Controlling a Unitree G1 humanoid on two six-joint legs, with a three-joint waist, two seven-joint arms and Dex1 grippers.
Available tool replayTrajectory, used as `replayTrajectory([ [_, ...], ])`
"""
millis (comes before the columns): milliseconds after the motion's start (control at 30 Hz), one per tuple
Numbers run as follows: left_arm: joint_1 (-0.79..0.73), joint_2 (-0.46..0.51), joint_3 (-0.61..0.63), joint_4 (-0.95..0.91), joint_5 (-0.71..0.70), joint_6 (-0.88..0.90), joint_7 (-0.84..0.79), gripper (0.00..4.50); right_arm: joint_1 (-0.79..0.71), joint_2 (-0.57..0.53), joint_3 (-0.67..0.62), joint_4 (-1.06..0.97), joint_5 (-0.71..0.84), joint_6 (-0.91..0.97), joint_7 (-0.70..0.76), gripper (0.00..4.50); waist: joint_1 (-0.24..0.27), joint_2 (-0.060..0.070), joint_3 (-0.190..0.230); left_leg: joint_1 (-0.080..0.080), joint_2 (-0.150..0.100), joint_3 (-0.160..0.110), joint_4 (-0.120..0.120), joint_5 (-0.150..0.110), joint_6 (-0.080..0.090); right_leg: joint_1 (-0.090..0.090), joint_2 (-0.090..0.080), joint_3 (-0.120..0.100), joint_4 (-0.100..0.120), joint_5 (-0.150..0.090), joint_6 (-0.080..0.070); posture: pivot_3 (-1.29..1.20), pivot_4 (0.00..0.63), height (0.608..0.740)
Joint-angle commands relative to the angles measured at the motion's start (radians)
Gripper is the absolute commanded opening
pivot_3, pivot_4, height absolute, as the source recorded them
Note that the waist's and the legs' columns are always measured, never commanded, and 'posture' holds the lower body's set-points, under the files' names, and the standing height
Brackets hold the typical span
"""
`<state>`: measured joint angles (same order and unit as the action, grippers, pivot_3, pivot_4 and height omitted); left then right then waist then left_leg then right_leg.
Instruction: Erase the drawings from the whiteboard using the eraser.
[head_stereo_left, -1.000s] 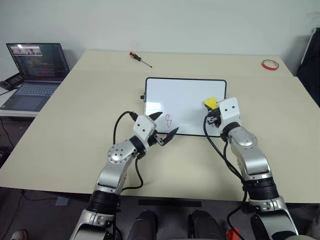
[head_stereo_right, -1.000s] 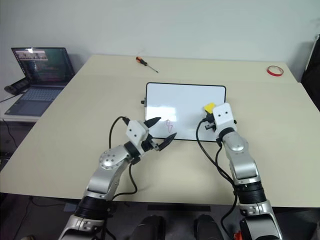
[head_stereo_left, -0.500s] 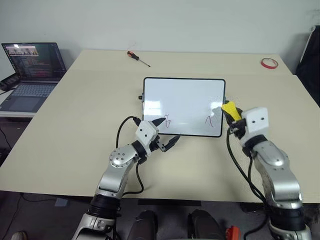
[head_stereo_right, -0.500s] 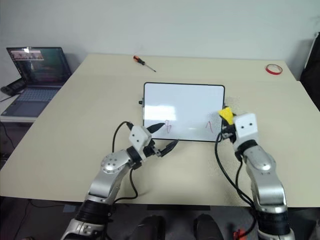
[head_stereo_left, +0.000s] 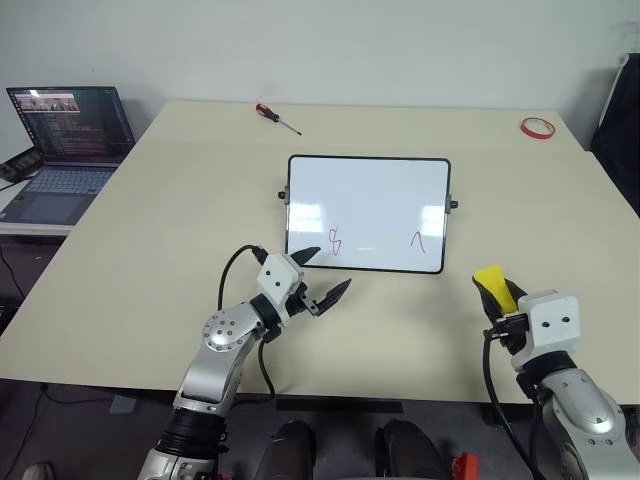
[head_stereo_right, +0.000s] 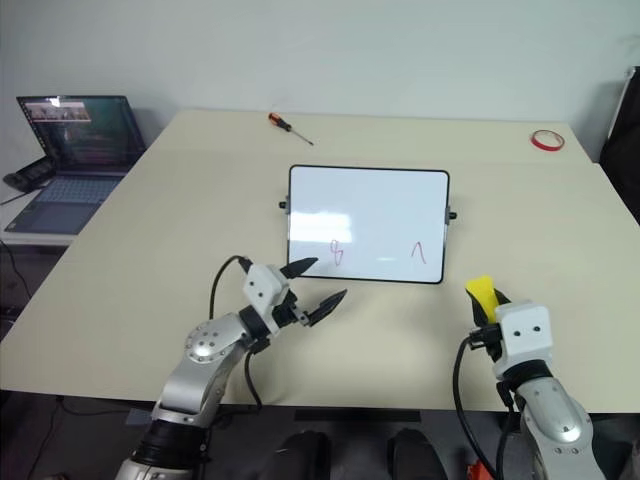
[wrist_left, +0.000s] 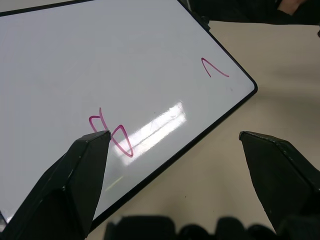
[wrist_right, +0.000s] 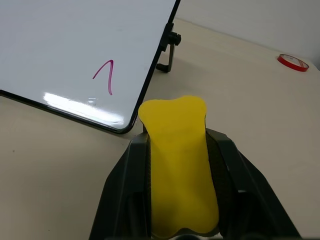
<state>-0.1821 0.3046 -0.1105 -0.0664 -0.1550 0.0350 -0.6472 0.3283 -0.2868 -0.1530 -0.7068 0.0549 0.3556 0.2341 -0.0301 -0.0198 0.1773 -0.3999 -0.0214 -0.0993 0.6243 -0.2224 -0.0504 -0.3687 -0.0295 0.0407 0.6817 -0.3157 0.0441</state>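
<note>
Right gripper (head_stereo_left: 497, 300) pinching the eraser (head_stereo_left: 492, 283), off the whiteboard (head_stereo_left: 368, 200) near its right corner. Left gripper (head_stereo_left: 322, 275) spread at the near edge. Two drawings (head_stereo_left: 335, 241) unerased. Risk: loose board sliding or tipping under wiping pressure.

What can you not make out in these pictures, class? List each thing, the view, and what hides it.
- Dark underside of the eraser: right wrist view, covered by the right gripper and its fingers.
- Laptop screen contents: left eye view, too small to read.
- Part of the loop drawing on the whiteboard: left wrist view, behind a finger of the left gripper.
- Screwdriver tip: right eye view, too small.
</note>
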Motion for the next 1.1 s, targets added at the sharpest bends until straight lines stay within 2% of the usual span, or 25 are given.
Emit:
replayTrajectory([
  [33,-0.008,-0.002,0.007,-0.052,-0.016,-0.001,0.007,4.5,-0.019,0.006,0.0,-0.038,0.016,-0.009,0.0,1.17,0.0,0.0,0.0,0.0,0.0,0.0,0.0,0.0,0.0,0.0,0.0,0.0,0.0,0.0,0.0,0.0,0.15,0.74],
  [300,-0.01,0.002,0.012,-0.056,-0.017,0.005,0.012,4.5,-0.046,-0.015,-0.005,0.024,0.008,-0.064,0.024,1.17,0.0,0.0,0.0,0.0,0.0,0.0,0.0,0.0,0.0,0.0,0.0,0.0,0.0,0.0,0.0,0.0,0.15,0.74],
  [767,-0.056,0.0,0.011,-0.014,-0.006,-0.013,0.016,4.5,-0.498,-0.015,0.172,0.39,-0.068,-0.156,0.046,1.17,-0.001,0.0,0.0,0.0,0.0,0.001,0.0,0.0,0.0,0.0,0.0,0.0,0.0,0.0,0.0,0.0,0.15,0.74],
  [1100,-0.059,0.002,0.008,-0.028,-0.003,-0.005,0.034,4.5,-0.637,-0.019,0.225,0.561,-0.103,-0.187,0.07,1.17,-0.001,0.0,0.0,0.0,-0.001,0.001,0.0,0.0,0.0,0.0,0.0,0.0,0.001,0.001,0.0,0.0,0.15,0.74],
])
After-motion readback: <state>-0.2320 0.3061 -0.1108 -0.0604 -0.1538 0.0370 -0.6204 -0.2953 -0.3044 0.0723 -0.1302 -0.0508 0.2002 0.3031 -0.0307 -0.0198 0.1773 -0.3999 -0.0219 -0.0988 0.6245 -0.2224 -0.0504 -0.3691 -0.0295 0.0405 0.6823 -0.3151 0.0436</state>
